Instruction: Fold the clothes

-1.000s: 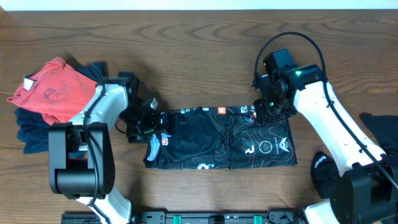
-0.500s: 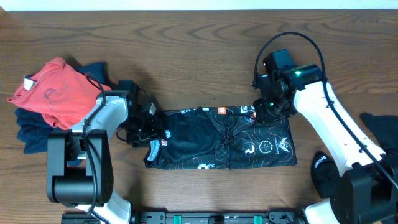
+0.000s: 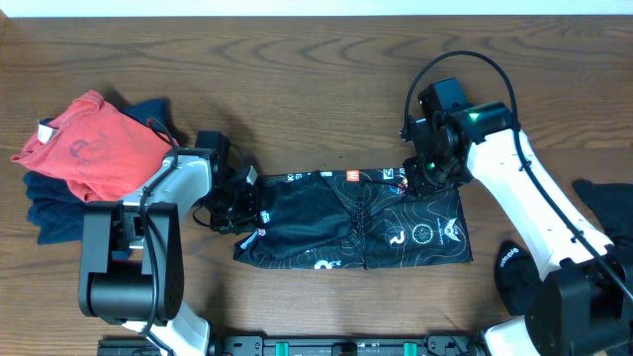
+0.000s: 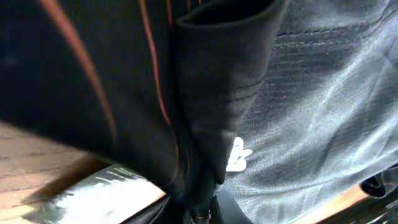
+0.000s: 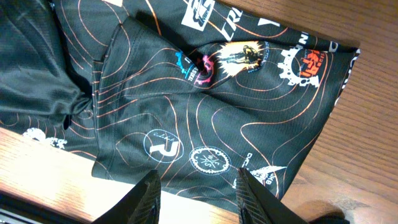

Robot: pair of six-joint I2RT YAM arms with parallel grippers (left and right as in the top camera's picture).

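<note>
The clothes in play are a black T-shirt [image 3: 346, 222] with thin orange contour lines and white logos, lying folded into a wide band mid-table. My left gripper [image 3: 247, 201] is at its left end, shut on a bunched fold of the fabric. In the left wrist view the pinched black cloth [image 4: 217, 81] fills the frame and runs down into the left gripper [image 4: 202, 214]. My right gripper [image 3: 422, 178] hovers over the shirt's upper right corner. In the right wrist view the right gripper [image 5: 198, 180] stands open, nothing between its fingers, above the printed cloth [image 5: 205, 106].
A red shirt [image 3: 84, 148] lies on a pile of dark blue garments [image 3: 49, 213] at the far left. Another black garment [image 3: 603, 203] lies at the right edge. Bare wooden tabletop [image 3: 297, 89] stretches behind the shirt.
My left gripper has closed on the shirt's left edge and shifted slightly, bunching the cloth there. The right arm has not moved.
</note>
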